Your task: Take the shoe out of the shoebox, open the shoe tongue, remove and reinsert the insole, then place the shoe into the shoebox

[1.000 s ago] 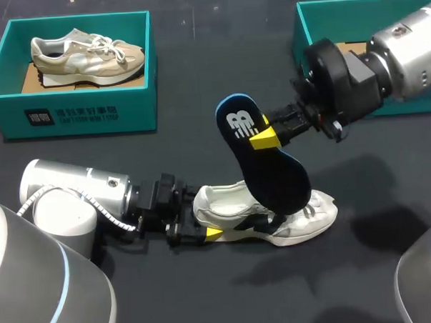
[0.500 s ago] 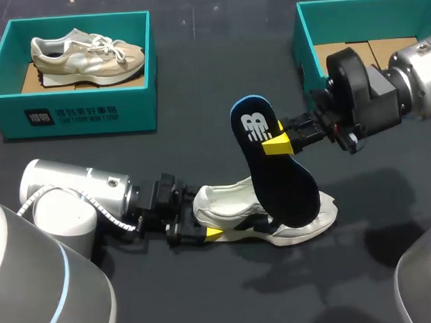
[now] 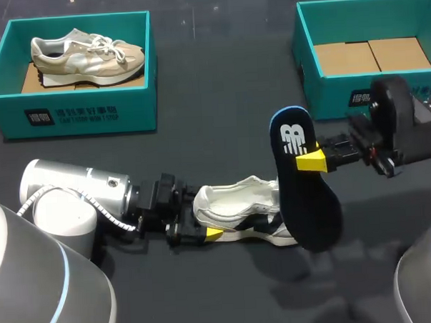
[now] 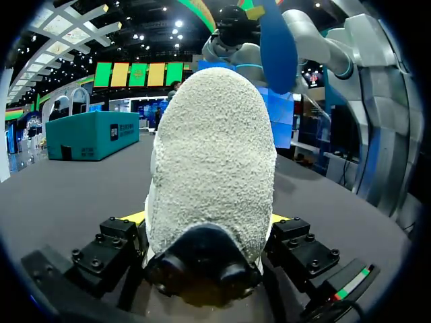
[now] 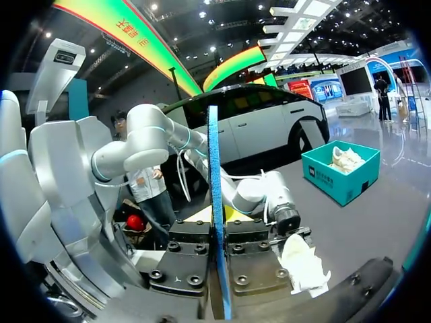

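Head view: my left gripper (image 3: 206, 233) clamped the heel of the shoe (image 3: 239, 216), which lay on the table (image 3: 220, 104). I judged this was to steady it. My right gripper (image 3: 312, 159) pinched the insole (image 3: 303, 193), held upright by the heel. Left wrist: both fingers pressed the heel's sides. Right wrist: the insole sat edge-on between closed fingers.

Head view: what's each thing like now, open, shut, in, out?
white shoe: on the table, heel gripped.
insole: out of shoe, held up.
left tool: shut on white shoe.
right tool: shut on insole.
left box: open, beige shoe inside.
right box: open, no shoe.
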Controlling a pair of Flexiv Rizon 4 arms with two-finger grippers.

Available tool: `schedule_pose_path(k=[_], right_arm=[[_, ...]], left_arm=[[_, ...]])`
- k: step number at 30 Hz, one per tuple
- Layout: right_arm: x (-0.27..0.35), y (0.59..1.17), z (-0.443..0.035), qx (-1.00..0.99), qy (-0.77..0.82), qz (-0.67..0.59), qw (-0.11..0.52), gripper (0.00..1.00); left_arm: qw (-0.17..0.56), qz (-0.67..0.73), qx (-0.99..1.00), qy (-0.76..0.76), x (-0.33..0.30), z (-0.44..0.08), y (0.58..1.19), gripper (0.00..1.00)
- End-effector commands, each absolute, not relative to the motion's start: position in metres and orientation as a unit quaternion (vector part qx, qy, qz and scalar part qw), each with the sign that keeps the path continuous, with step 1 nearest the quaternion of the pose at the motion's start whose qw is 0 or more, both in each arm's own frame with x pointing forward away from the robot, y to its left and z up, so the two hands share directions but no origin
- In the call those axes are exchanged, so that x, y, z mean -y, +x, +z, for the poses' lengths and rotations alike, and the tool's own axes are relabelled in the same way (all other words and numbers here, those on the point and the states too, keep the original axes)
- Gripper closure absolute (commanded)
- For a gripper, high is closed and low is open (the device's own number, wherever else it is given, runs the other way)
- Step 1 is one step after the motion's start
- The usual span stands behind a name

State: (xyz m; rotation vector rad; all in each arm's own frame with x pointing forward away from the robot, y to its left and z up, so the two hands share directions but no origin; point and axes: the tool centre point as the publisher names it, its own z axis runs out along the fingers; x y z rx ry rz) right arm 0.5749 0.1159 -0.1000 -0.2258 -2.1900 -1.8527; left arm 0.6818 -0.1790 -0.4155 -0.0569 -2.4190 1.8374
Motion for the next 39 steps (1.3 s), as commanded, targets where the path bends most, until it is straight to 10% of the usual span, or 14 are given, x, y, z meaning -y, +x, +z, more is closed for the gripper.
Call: schedule_pose_path(k=[1, 39], right_arm=[[-0.112, 0.557, -0.100, 0.753, -0.111, -0.642, 0.092, 1.00], [-0.105, 0.564, -0.101, 0.737, -0.138, -0.646, 0.142, 1.00]], left_arm=[[0.051, 0.603, 0.796, -0.018, 0.177, -0.417, 0.680, 1.00], [0.051, 0.603, 0.796, -0.018, 0.177, -0.417, 0.680, 1.00]])
